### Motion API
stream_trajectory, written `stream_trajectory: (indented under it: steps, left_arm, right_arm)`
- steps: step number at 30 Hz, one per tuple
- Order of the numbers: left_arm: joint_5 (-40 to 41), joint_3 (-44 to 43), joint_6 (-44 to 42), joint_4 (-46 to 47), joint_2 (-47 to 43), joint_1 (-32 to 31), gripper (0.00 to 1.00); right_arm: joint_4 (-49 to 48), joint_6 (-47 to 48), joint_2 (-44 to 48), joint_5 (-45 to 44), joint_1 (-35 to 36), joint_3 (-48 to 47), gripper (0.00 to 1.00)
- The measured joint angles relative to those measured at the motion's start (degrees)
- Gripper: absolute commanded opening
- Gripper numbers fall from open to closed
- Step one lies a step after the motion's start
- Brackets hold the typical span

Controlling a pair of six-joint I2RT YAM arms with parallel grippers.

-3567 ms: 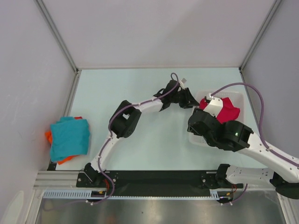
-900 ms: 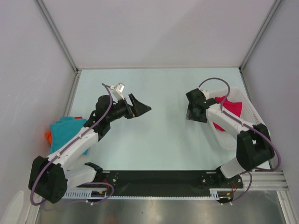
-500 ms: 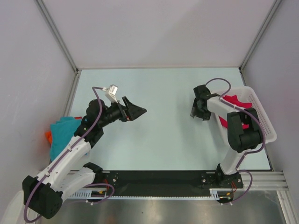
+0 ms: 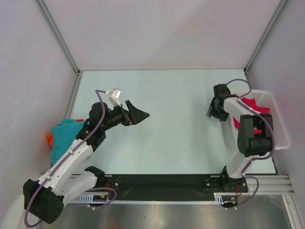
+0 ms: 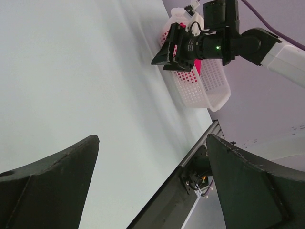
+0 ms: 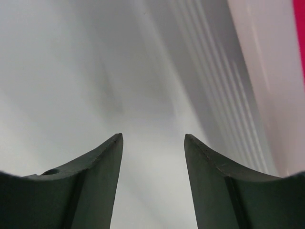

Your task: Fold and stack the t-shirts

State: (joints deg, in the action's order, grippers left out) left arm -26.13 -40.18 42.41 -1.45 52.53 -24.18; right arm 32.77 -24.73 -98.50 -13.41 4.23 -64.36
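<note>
At the near left edge of the table (image 4: 167, 143), the teal shirt (image 4: 64, 138) lies folded on top of the orange shirt (image 4: 48, 139), which shows only as a sliver beneath it. Your left arm partly hides the pair. Both are soft, light cloth that will sag and unfold if you lift by one edge, so if you shift the stack, press down and slide it, or pinch through both layers at a folded edge.

Farther in, your left gripper (image 4: 138, 114) hangs over bare table with its jaws spread wide and nothing between them. Across from it, your right gripper (image 4: 215, 109) is also released, jaws parted and empty, just beside the inner end of the basket (image 4: 281, 131).

The basket sits at the right side near the wall, and you cannot tell from here whether it rests flat or tipped. The crimson shirt (image 4: 251, 105) is bunched inside it, the only thing in there that shows. Expect it to be limp, a bit bulky and prone to snagging on the mesh. Take a raised fold near the top of the heap, pinch deep and draw it up and out.
</note>
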Motion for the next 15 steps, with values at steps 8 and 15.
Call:
stream_trajectory:
  steps: [8, 15]
  left_arm:
    - [0.00, 0.15, -0.02, 0.00, 0.20, 0.00, 1.00]
    - [0.28, 0.44, -0.24, 0.00, 0.92, 0.00, 1.00]
  right_arm:
    - [4.33, 0.46, 0.92, 0.26, 2.12, -4.22, 0.63]
    - [8.92, 0.83, 2.58, 0.57, 9.73, -21.59, 0.64]
